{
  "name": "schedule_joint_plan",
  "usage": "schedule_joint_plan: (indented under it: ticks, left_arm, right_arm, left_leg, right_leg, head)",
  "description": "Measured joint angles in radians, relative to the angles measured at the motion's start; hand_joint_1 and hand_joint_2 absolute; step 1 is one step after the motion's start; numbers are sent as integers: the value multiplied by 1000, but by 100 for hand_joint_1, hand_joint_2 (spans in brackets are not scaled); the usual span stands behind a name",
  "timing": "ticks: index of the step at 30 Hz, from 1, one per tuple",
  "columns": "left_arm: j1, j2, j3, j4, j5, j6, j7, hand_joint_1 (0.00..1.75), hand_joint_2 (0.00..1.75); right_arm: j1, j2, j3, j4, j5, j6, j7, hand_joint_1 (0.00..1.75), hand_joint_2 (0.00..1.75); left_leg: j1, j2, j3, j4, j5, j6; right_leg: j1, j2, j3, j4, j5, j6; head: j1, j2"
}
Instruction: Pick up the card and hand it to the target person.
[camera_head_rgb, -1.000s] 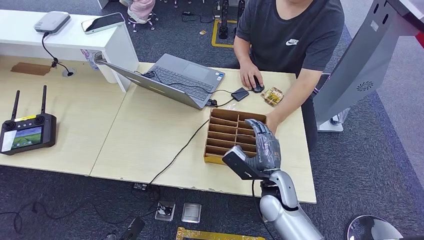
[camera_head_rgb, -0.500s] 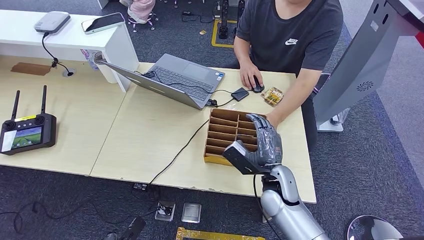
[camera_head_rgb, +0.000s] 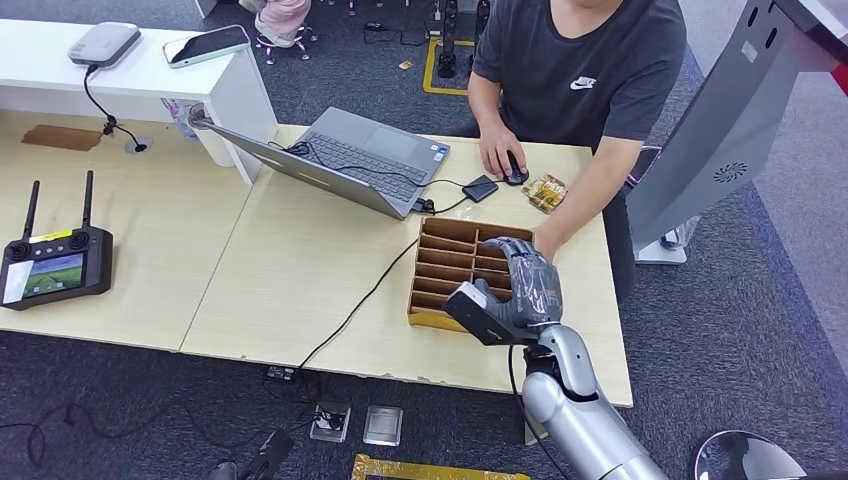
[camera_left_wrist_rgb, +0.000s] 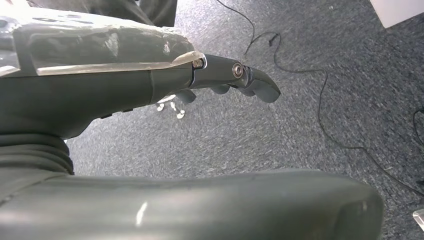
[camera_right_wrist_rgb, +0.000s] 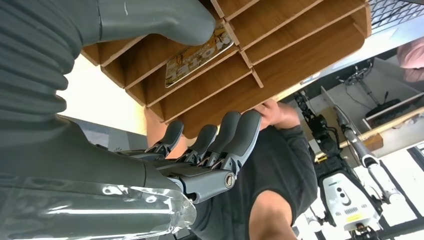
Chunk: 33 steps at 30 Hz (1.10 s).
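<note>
Card (camera_right_wrist_rgb: 199, 54) — yellow-brown printed face, lying in one slot of the wooden divider tray (camera_head_rgb: 447, 262), seen in my right wrist view just beside my thumb (camera_right_wrist_rgb: 165, 20). Not yet in my grasp.

Right hand (camera_head_rgb: 522, 292) — poised over the right half of the tray, fingers (camera_right_wrist_rgb: 239, 135) apart and curved, short of the tray's far wall, thumb reaching in toward the card's slot; it holds nothing.

Left hand (camera_left_wrist_rgb: 150, 85) — hanging over grey carpet, fingers loosely extended, holding nothing.

Person (camera_head_rgb: 585, 70) — dark T-shirt, seated at the table's far side; one hand (camera_head_rgb: 545, 240) on the tray's far right corner, just beside my fingers, the other on a mouse (camera_head_rgb: 515, 176).

Table (camera_head_rgb: 300, 270) — light wood. Also on it: open laptop (camera_head_rgb: 350, 160), a cable running from it past the tray, small black device (camera_head_rgb: 480, 188), wrapped packet (camera_head_rgb: 546, 192).

Adjoining table, left — black remote controller (camera_head_rgb: 55, 265).
</note>
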Motion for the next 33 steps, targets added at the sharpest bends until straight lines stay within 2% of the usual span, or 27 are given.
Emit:
schedule_joint_plan:
  ticks: [12, 21, 33]
  left_arm:
    - [-1, 0, 0, 0, 0, -1, -1, 0, 0]
    - [-1, 0, 0, 0, 0, 0, -2, 0, 0]
    - [-2, 0, 0, 0, -7, 0, -2, 0, 0]
  right_arm:
    - [-32, 13, 17, 90, -1, -6, -21, 71, 175]
    - [-49, 22, 25, 138, -1, -16, -28, 83, 175]
    - [-73, 28, 35, 187, 6, -39, -18, 81, 175]
  left_leg:
    - [0, 0, 0, 0, 0, 0]
    - [0, 0, 0, 0, 0, 0]
    - [0, 0, 0, 0, 0, 0]
  right_leg:
    - [0, 0, 0, 0, 0, 0]
    - [0, 0, 0, 0, 0, 0]
    - [0, 0, 0, 0, 0, 0]
  head:
    - [0, 0]
    - [0, 0]
    - [0, 0]
